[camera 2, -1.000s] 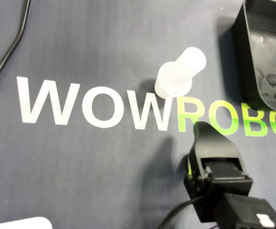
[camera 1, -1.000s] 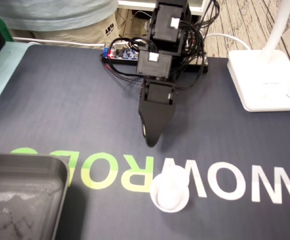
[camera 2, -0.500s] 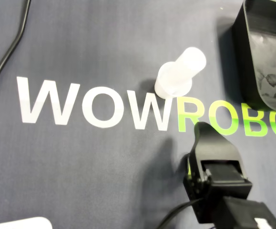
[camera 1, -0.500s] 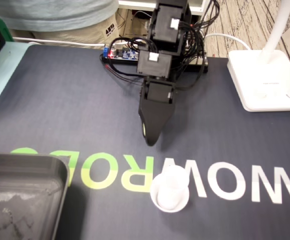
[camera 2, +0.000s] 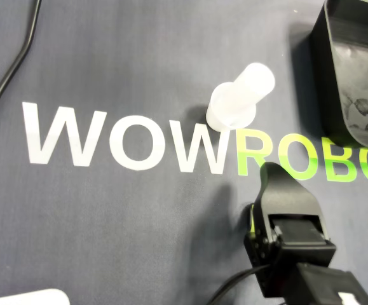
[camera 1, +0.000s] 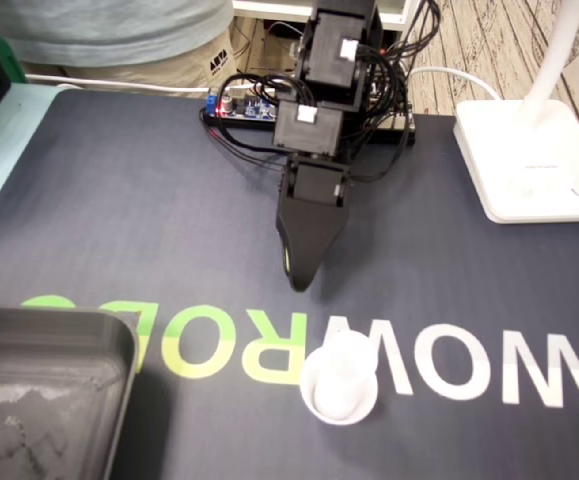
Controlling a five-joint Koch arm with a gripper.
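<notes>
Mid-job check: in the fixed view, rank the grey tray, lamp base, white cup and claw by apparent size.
1. the grey tray, though cropped by the frame and nearest the camera
2. the lamp base
3. the claw and the white cup look alike; no ranking between them

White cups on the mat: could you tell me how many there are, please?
1. The white cup stands on the mat, where its W meets green R, apart from the gripper; the tray is only partly visible.
</notes>
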